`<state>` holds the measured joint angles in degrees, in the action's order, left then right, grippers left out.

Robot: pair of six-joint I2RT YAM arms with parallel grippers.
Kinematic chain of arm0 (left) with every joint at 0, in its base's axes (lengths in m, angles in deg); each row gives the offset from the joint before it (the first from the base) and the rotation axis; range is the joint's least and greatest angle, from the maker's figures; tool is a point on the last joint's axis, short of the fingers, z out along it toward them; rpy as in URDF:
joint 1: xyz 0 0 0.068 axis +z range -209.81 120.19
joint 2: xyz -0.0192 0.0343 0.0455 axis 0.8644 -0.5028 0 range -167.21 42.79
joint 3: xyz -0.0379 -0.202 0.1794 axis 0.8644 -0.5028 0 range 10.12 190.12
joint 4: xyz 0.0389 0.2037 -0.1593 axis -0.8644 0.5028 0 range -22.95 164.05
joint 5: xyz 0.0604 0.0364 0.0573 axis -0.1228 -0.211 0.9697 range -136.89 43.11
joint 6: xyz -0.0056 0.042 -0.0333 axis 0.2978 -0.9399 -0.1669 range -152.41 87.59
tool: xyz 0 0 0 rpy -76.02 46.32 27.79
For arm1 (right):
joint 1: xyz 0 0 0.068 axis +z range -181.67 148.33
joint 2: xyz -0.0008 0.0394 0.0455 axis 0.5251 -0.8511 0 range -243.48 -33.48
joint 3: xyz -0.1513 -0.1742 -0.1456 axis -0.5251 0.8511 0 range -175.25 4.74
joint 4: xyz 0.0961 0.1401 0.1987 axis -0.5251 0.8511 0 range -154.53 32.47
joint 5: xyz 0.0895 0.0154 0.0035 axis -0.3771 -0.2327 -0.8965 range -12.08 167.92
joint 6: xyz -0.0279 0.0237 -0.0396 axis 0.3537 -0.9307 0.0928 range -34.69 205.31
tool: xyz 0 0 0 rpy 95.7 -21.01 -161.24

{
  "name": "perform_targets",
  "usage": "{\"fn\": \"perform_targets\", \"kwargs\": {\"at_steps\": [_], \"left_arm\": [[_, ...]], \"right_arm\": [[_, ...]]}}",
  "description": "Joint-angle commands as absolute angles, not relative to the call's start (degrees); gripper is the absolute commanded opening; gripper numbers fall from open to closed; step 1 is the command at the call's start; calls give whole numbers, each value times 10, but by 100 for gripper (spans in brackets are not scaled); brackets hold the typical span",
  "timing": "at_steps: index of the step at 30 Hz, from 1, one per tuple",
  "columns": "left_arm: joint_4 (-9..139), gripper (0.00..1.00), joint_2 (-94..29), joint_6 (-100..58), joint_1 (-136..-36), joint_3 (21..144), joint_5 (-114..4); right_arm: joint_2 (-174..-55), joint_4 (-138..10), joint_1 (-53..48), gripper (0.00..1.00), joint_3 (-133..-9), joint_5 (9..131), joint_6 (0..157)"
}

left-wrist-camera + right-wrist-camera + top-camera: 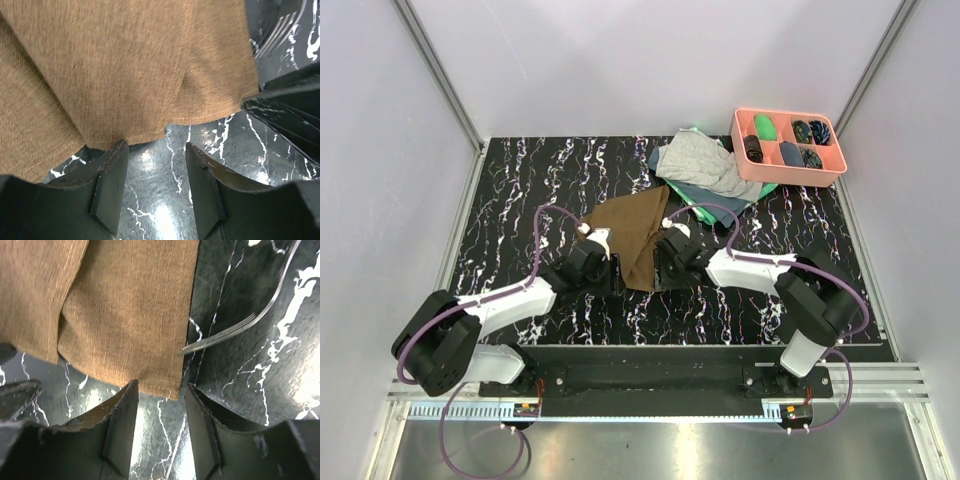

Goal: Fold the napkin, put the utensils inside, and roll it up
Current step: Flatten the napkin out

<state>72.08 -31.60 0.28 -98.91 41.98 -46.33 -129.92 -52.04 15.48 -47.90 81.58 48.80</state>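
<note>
You had both arms reaching in toward the middle of the black marbled table (520, 190), and the brown napkin (635, 235) lay there between them, flat on the surface, with its near end pointing to the arm bases. The left gripper (603, 265) was at the left side of this near end and the right gripper (670, 262) at the right side, both low over the table. In the left wrist view your left gripper (156, 147) had its fingers apart with only bare table between them, and the napkin (125, 65) edge was just beyond the tips, not pinched. In the right wrist view your right gripper (161, 387) was also parted and held nothing; the napkin (125, 315) corner reached close to the gap, and one layer of the cloth lay over another. The fork (240, 325) lay on the table just beside the right edge of the napkin, its tines toward the cloth. Farther back, a grey cloth (705, 160) was lying on a green cloth (692, 210), next to a pink tray (788, 114) with compartments.
</note>
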Motion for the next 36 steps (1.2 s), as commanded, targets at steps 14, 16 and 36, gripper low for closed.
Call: {"fn": "perform_targets", "kwargs": {"at_steps": [14, 16, 36], "left_arm": [[757, 52, -399, -31, -1046, 476, -350], [764, 50, -411, -31, -1055, 478, -333], [777, 0, -411, -33, -1071, 481, -283]], "right_arm": [[-1346, -486, 161, 13, -497, 835, 467], [-1342, -486, 161, 1, -493, 833, 467], [-1277, -486, 161, 0, -471, 819, 476]]}}
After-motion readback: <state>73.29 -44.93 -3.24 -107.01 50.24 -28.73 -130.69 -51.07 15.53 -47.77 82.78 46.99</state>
